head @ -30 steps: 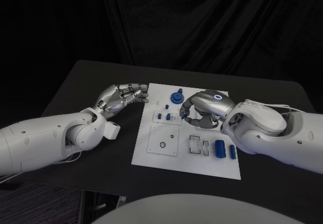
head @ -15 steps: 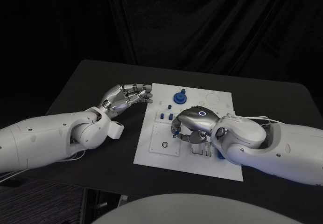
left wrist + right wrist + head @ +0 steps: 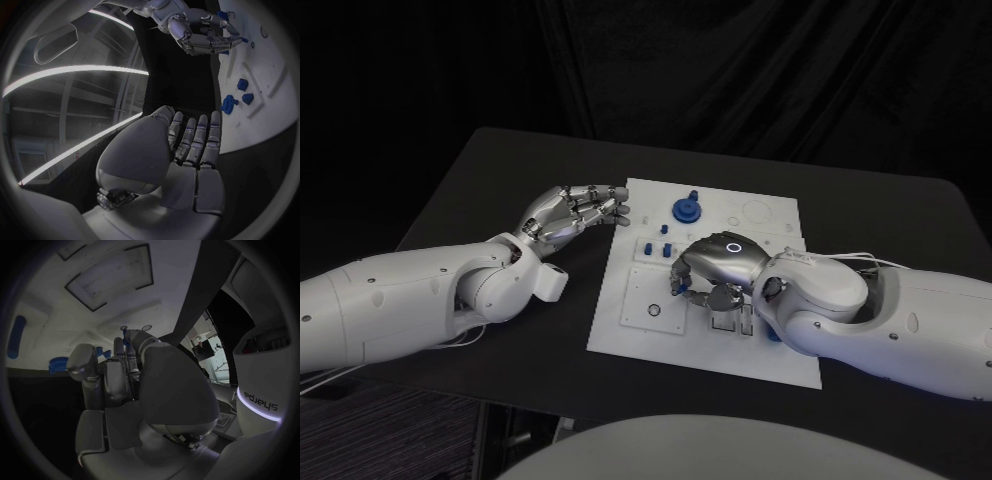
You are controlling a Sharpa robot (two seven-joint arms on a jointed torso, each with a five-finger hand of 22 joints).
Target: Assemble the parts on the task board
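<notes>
Right hand (image 3: 711,272) has shifted a little over the middle of the white board (image 3: 661,345) over the last second, most of that in the first half; since then it has only crept a bit further and lower. It now hangs palm down over the recessed slots in the board's centre, fingers curled under. A blue piece (image 3: 676,293) shows at its fingertips, but I cannot tell if it is pinched or just lying under the fingers. Judgement: this looks like carrying a part to a slot, placement not yet done. Left hand (image 3: 574,212) sits at the board's left edge, barely shifted, fingers loosely bent, nothing seen in it, so part open and empty; the left wrist view shows the fingers (image 3: 199,137) side by side. Other parts: a blue knob (image 3: 685,210) stands near the far edge, small blue pegs (image 3: 651,247) sit just left of the right hand, and one more blue bit (image 3: 769,335) peeks out beside the right forearm. Surface is a black table (image 3: 488,170), matte, board lying flat on it. Room behind is dark, black curtain backdrop.
</notes>
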